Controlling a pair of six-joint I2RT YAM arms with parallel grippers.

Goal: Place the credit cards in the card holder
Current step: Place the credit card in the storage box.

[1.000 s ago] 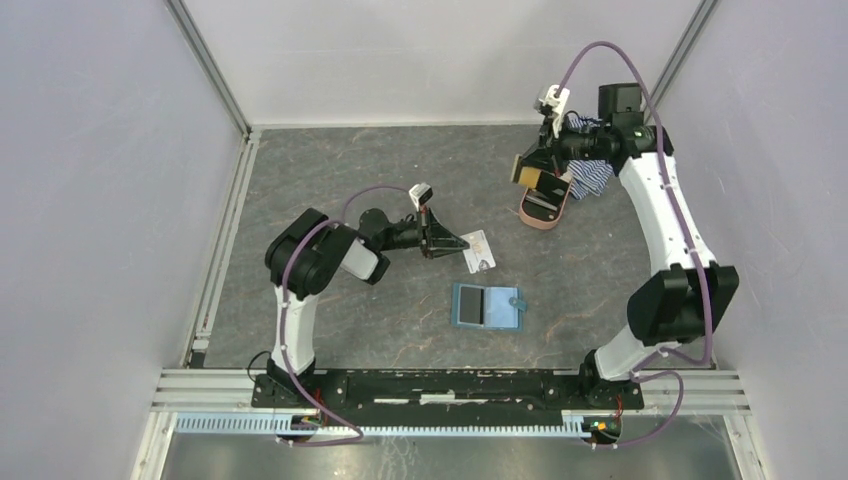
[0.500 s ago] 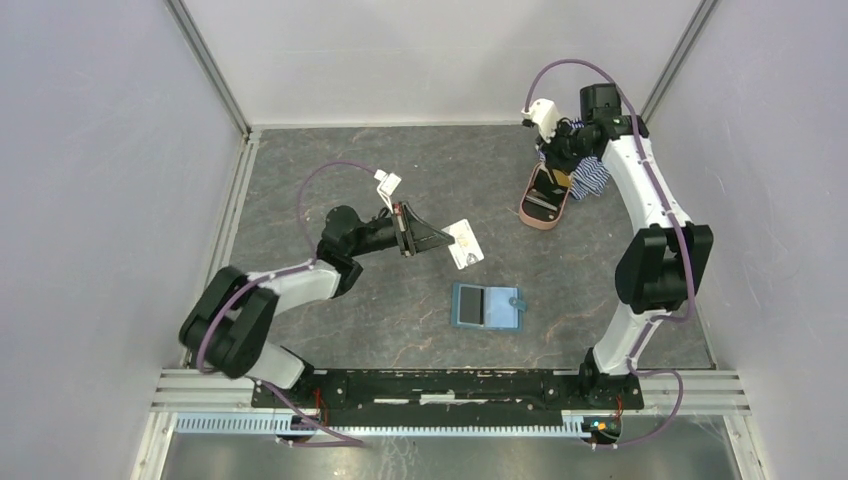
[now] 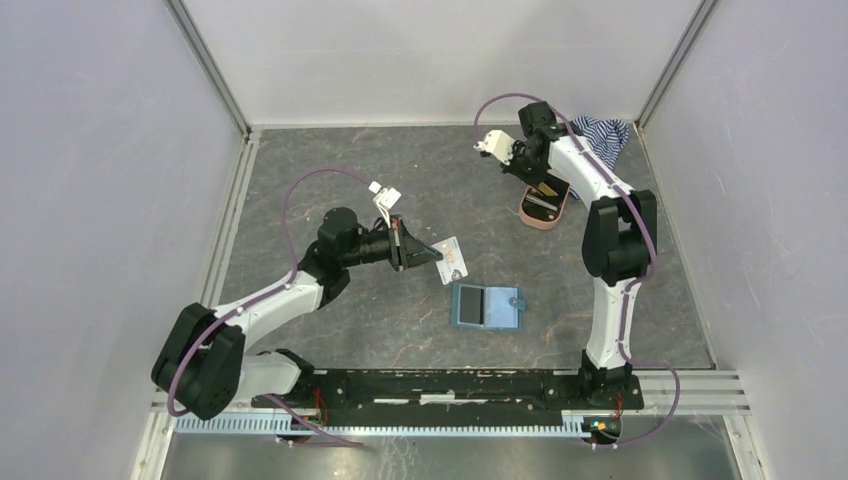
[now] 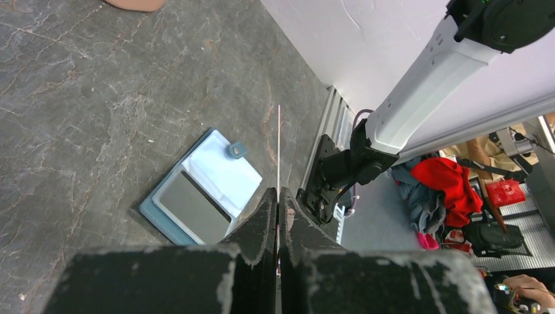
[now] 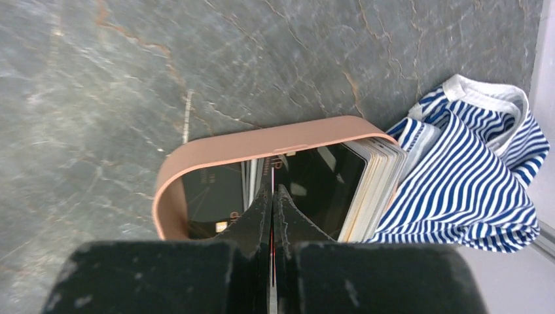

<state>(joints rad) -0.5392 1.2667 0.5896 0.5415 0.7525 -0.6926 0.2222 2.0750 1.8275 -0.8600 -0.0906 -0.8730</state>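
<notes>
Top external view: the left gripper is clamping a white credit card, now lower and further left than a second ago. The card is sitting just to the upper left of the open teal card holder at frame centre. Meanwhile the right gripper is pinching a tan-gold card over the pink case, having swung left off the striped cloth.

white walls | grey marbled tabletop | aluminium rails | even light
</notes>
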